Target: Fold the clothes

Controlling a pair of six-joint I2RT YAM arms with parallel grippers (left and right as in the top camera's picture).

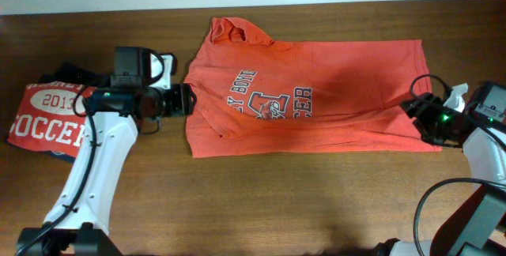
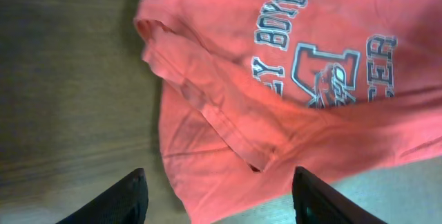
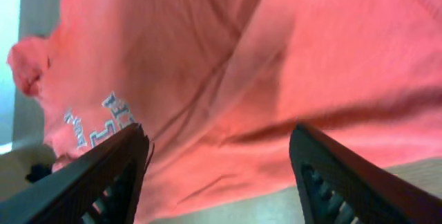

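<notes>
The orange-red T-shirt (image 1: 316,94) with dark "BOYD SOCCER" lettering lies partly folded across the table's middle, neck toward the left. It fills much of the left wrist view (image 2: 290,79) and the right wrist view (image 3: 242,79). My left gripper (image 1: 188,99) is open and empty at the shirt's left edge, well above the cloth (image 2: 217,196). My right gripper (image 1: 413,118) is open and empty at the shirt's right hem, above the cloth.
A red shirt with white "2013 SOCCER" print (image 1: 47,122) lies on dark folded garments (image 1: 71,74) at the left, under the left arm. The brown wooden table (image 1: 277,201) runs to a pale wall at the back.
</notes>
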